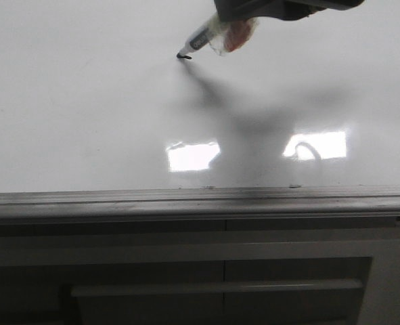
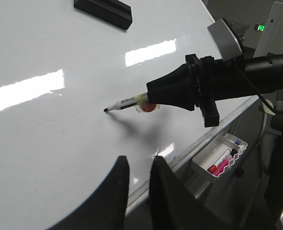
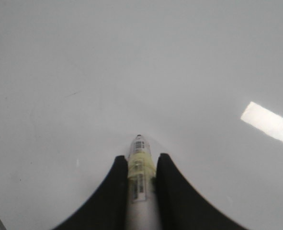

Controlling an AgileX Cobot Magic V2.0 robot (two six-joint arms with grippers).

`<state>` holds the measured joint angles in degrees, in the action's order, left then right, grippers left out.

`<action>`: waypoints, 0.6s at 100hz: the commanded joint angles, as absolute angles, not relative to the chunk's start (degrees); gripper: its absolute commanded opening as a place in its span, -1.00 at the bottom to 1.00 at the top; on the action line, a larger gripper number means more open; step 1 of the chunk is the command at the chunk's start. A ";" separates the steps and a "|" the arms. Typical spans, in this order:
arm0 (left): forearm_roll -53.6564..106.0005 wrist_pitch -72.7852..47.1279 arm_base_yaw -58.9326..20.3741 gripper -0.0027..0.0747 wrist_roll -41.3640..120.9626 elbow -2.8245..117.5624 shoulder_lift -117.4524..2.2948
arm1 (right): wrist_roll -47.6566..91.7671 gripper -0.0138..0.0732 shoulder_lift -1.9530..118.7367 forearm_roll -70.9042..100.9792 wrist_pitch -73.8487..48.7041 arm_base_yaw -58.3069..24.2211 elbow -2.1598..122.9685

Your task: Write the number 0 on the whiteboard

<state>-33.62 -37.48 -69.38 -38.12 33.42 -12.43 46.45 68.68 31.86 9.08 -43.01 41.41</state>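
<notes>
My right gripper point(image 1: 243, 17) is shut on a marker point(image 1: 203, 37) wrapped in yellowish tape and comes in from the top right. The marker's black tip touches the glossy whiteboard point(image 1: 84, 101), where only a short black mark point(image 1: 184, 56) shows. No closed loop of the number 0 is visible. The left wrist view shows the same gripper point(image 2: 151, 92), marker point(image 2: 127, 102) and board point(image 2: 45, 134). In the right wrist view the gripper point(image 3: 141, 160) clamps the marker point(image 3: 140, 167) over the bare board point(image 3: 131, 57). My left gripper point(image 2: 139, 163) hangs slightly open and empty over the board near its rail.
A grey metal rail point(image 1: 200, 200) runs along the board's near edge above a dark panelled cabinet point(image 1: 220, 284). Two bright glare patches point(image 1: 193, 156) lie on the board. A black eraser point(image 2: 104, 10) sits far up the board. A white tray point(image 2: 219, 158) with red and pink markers hangs below the rail.
</notes>
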 commanded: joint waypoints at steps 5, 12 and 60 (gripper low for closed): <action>-34.76 -32.99 -69.70 -0.72 -38.57 34.71 -13.27 | 46.97 -0.79 69.12 31.56 7.07 -42.72 43.90; -34.76 -32.99 -69.70 -0.72 -38.57 34.71 -13.27 | 46.97 -0.79 69.12 31.56 5.33 -42.72 43.90; -34.63 -32.99 -69.70 -0.72 -38.57 34.71 -13.27 | 46.21 -0.79 67.56 31.56 -8.60 -41.08 43.90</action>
<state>-33.62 -37.43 -69.38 -38.12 33.42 -12.38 46.50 68.63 31.86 -6.44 -42.61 43.10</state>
